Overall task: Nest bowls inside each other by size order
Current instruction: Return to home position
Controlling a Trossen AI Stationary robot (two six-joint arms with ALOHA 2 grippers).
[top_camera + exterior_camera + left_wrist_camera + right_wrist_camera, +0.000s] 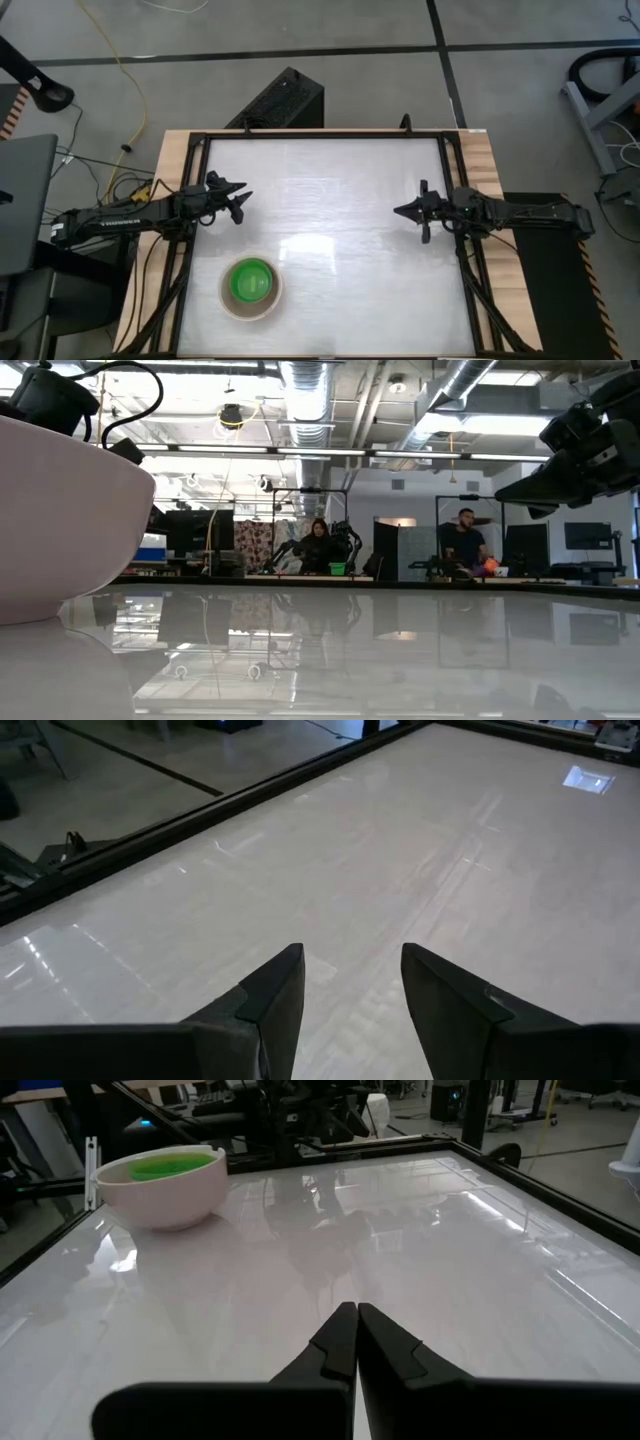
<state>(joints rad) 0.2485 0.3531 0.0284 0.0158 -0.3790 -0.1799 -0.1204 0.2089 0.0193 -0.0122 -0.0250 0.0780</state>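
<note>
A cream-white bowl [226, 300] stands on its base near the table's near-left corner, with the bright green bowl [250, 281] nested inside it. The stack also shows in the right wrist view [165, 1190] and, large, at the left of the low view [60, 520]. The grey-beige and light blue bowls do not show separately. My left gripper [240, 199] hovers open above the table's left side, beyond the stack; its wrist view [350, 955] shows only bare table between the fingers. My right gripper [398, 211] hovers shut and empty at the table's right side [357, 1308].
A black frame [320, 134] runs around the white tabletop. The table's middle and far part show bare surface. A dark box [280, 100] lies on the floor beyond the far edge. People sit at desks far back in the room [320, 545].
</note>
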